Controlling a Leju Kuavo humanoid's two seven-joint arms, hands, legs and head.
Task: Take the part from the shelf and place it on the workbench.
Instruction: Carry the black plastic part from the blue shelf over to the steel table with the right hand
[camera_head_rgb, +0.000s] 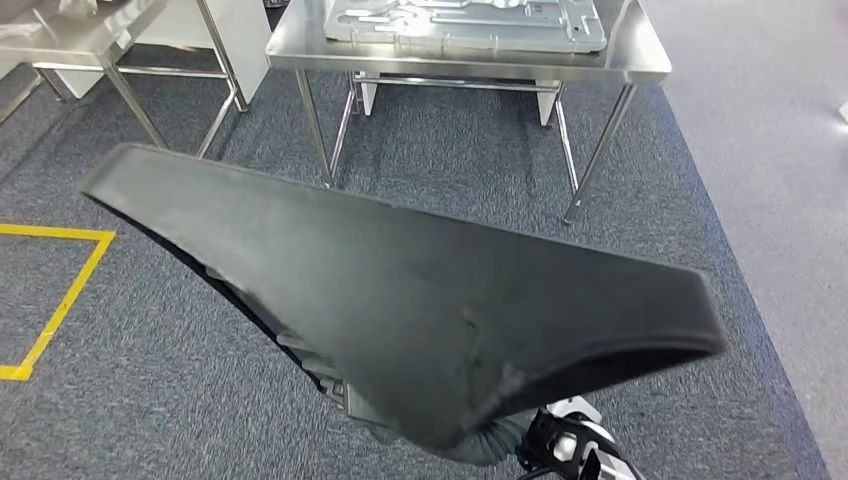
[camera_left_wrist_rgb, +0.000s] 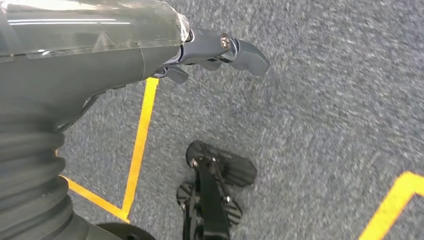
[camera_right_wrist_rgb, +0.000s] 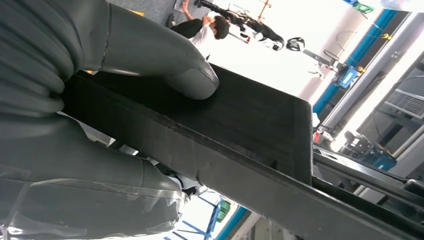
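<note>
The part (camera_head_rgb: 400, 300) is a large flat black panel, tilted across the middle of the head view. My right hand (camera_right_wrist_rgb: 125, 100) grips it by one edge, the thick thumb (camera_right_wrist_rgb: 175, 65) pressed on its broad face and the fingers beneath it. In the head view that hand's ribbed wrist (camera_head_rgb: 485, 440) pokes out below the panel's near edge. The steel workbench (camera_head_rgb: 450, 62) stands ahead, beyond a stretch of carpet. My left hand (camera_left_wrist_rgb: 210, 55) hangs over the floor and holds nothing, its fingers loosely apart.
A grey stamped metal sheet (camera_head_rgb: 470, 25) lies on the workbench. A second steel table (camera_head_rgb: 80, 40) stands at the far left. Yellow tape (camera_head_rgb: 60, 300) marks the grey carpet on the left. A person (camera_right_wrist_rgb: 205, 30) is visible far off past the panel.
</note>
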